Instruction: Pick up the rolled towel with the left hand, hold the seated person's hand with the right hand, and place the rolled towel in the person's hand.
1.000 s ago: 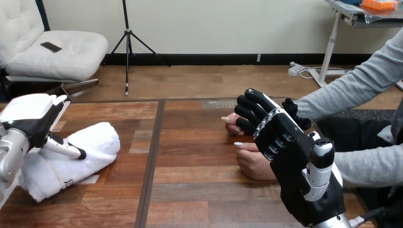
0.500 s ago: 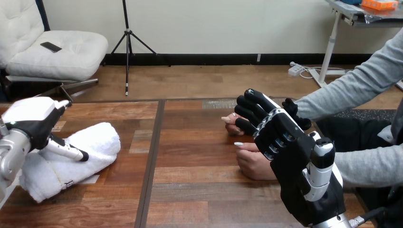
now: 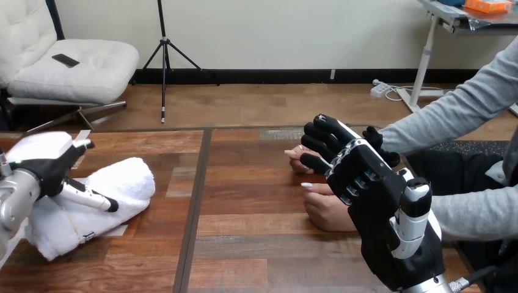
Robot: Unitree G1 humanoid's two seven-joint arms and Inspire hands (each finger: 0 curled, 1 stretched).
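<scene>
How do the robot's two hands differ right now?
The left hand is coming down over the towel at the table's left, fingers straight; the right hand stands over the person's hands at the right. The left shows a white shell; the right looks mostly black. Both are jointed machine hands.

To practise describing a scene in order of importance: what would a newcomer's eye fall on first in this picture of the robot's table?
First comes the robot's big black right hand at the lower right, its fingers held open in front of the person's farther hand near the middle of the table. Next is the white rolled towel at the table's left side, with the left hand lowering over it.
</scene>
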